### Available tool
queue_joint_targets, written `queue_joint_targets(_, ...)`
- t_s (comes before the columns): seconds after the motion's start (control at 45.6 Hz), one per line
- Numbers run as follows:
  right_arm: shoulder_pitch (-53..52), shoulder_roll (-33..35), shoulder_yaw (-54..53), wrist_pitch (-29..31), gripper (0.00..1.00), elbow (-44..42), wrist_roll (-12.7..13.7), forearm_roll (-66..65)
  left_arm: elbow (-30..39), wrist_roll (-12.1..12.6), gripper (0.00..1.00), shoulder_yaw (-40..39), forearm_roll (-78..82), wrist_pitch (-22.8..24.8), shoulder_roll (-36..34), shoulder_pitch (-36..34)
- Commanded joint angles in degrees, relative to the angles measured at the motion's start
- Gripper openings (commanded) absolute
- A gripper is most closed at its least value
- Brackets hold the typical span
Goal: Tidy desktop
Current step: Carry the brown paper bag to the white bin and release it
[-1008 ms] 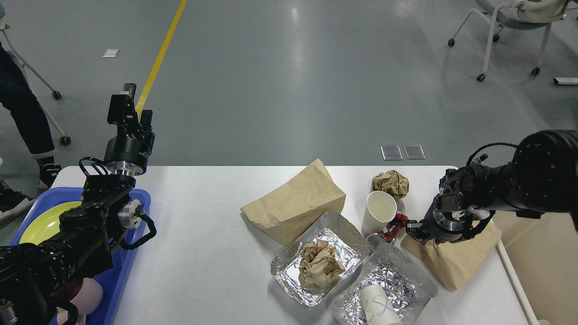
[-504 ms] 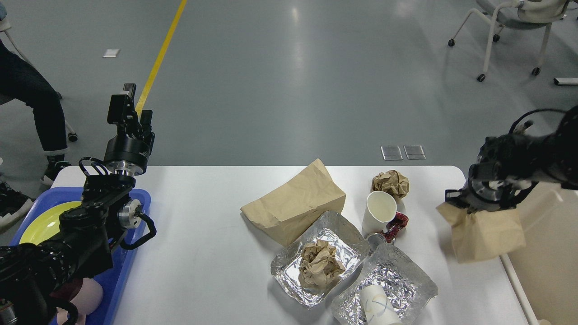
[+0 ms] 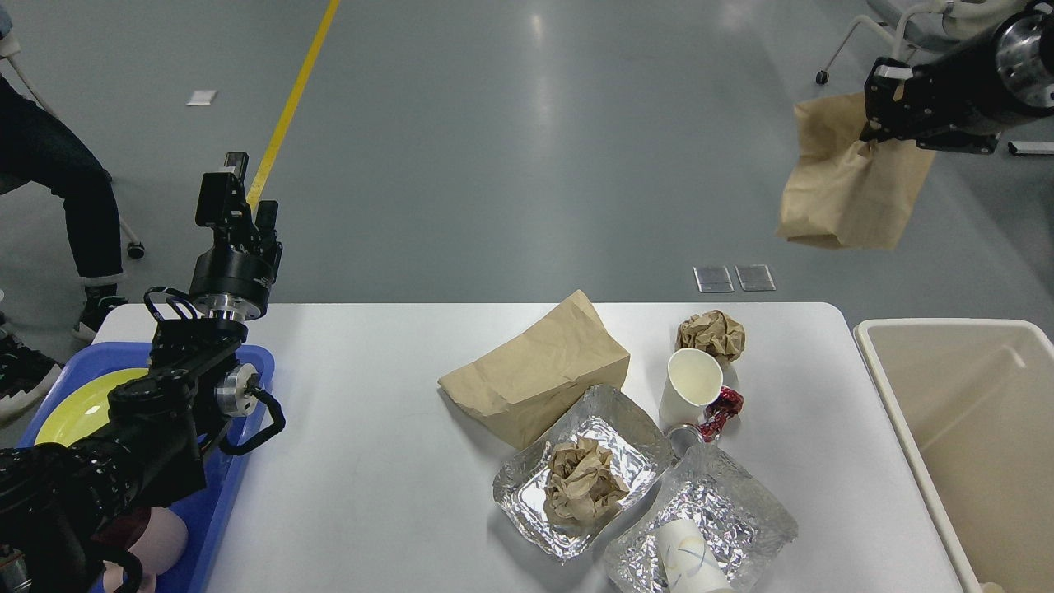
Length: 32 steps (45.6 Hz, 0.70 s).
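Observation:
The white desktop (image 3: 370,461) carries a brown paper bag (image 3: 535,371), a crumpled paper ball (image 3: 712,333), a white paper cup (image 3: 692,385), a red crushed wrapper (image 3: 722,410), a foil tray (image 3: 527,494) holding crumpled paper (image 3: 580,482), and a second foil tray (image 3: 741,511) holding a paper cup (image 3: 687,560). My right gripper (image 3: 883,107) is raised high at the upper right, shut on a second brown paper bag (image 3: 848,185) that hangs beyond the table's far right corner. My left gripper (image 3: 233,177) points up above the table's left end, empty; its fingers cannot be told apart.
A beige bin (image 3: 906,428) stands off the table's right edge, below and nearer than the held bag. A blue tray (image 3: 243,486) with a yellow plate (image 3: 74,403) sits at the left edge. A person's legs (image 3: 58,198) are at far left.
My right gripper has lifted the paper bag off the table's right side, up and to the far right. The beige bin is now uncovered. The left arm has not moved.

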<state>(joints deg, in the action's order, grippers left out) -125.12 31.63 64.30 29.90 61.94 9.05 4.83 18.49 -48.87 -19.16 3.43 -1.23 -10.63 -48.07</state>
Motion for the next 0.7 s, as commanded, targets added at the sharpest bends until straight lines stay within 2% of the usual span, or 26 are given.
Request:
queue_joint_targets(0.0, -0.4, 0.9, -0.7, 0.6, 0.0, -0.5, 0.1, -0.1, 0.0, 0.0, 0.97, 0.0, 0.0, 0.0, 0.0, 0.0)
queue_joint_targets(0.088, 2.0, 1.2, 0.3, 0.0, 0.0, -2.9, 0.1, -0.1, 0.0, 0.0, 0.97, 0.0, 0.0, 0.0, 0.0, 0.0)
queue_joint_targets(0.241, 14.0, 2.0, 0.5, -2.6, 0.0, -12.4, 0.1, 0.1, 0.1, 0.0, 0.97, 0.0, 0.0, 0.0, 0.0, 0.0)
queue_joint_targets(0.416, 31.7, 3.1, -1.2, -12.0, 0.0, -20.8, 0.1, 0.1, 0.0, 0.0, 0.97, 0.0, 0.0, 0.0, 0.0, 0.0)
queue_joint_targets(0.679, 49.3, 4.6, -6.0, -22.0, 0.0, -23.3, 0.1, -0.1, 0.0, 0.0, 0.97, 0.0, 0.0, 0.0, 0.0, 0.0)
